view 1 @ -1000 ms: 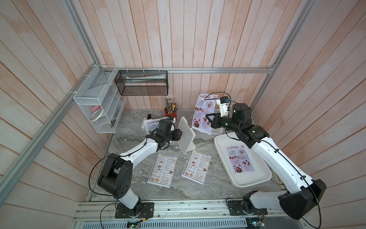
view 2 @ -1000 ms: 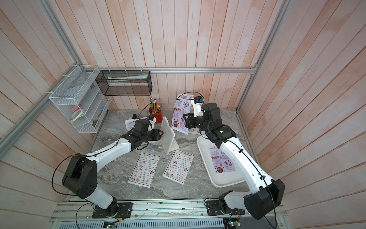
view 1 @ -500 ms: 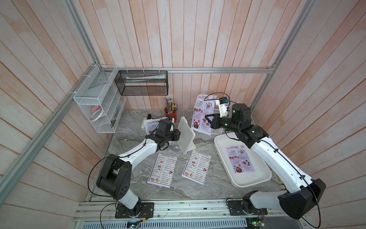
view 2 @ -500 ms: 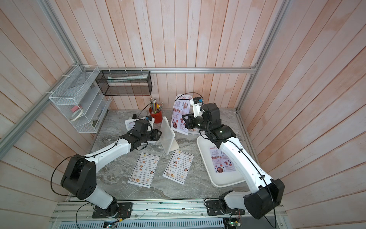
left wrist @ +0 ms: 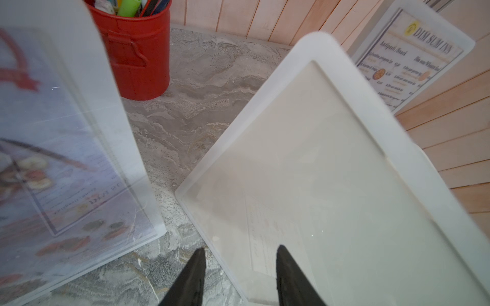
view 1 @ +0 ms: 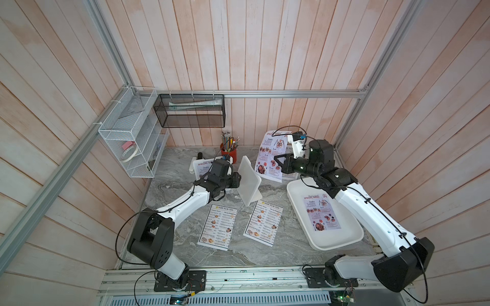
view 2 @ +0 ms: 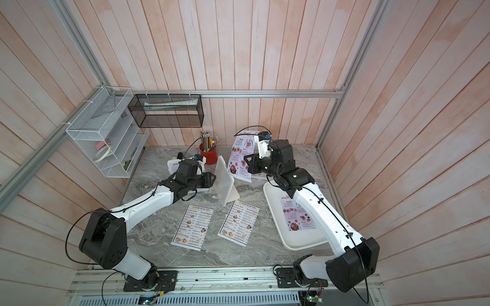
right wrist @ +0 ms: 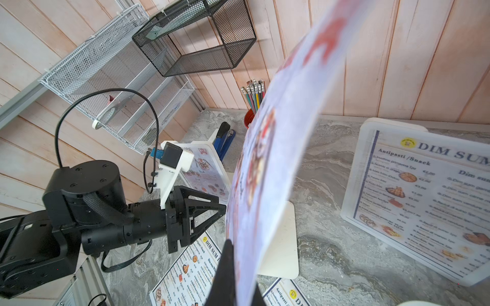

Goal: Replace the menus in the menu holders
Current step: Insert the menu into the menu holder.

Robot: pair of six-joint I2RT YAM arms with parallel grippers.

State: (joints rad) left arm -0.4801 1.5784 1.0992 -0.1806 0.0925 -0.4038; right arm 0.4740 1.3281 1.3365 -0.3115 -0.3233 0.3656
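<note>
Pinching lilac menu [view 1: 270, 156], right hand [view 1: 276, 163]; long axis upright, heading uppermost.

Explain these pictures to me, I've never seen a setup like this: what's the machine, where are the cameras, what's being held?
Two robot arms stand at a marble table, each ending in a two-fingered gripper. Two pictures look down from overhead; two come from cameras on the arms' wrists. The right gripper pinches a lilac Special Menu sheet in the air. The left gripper hovers part open in front of an empty white menu holder, with nothing between its fingers. Two Dim Sum Inn menus lie flat on the table, a second Special Menu sheet lies in a white tray, and a red pencil cup stands at the back.
</note>
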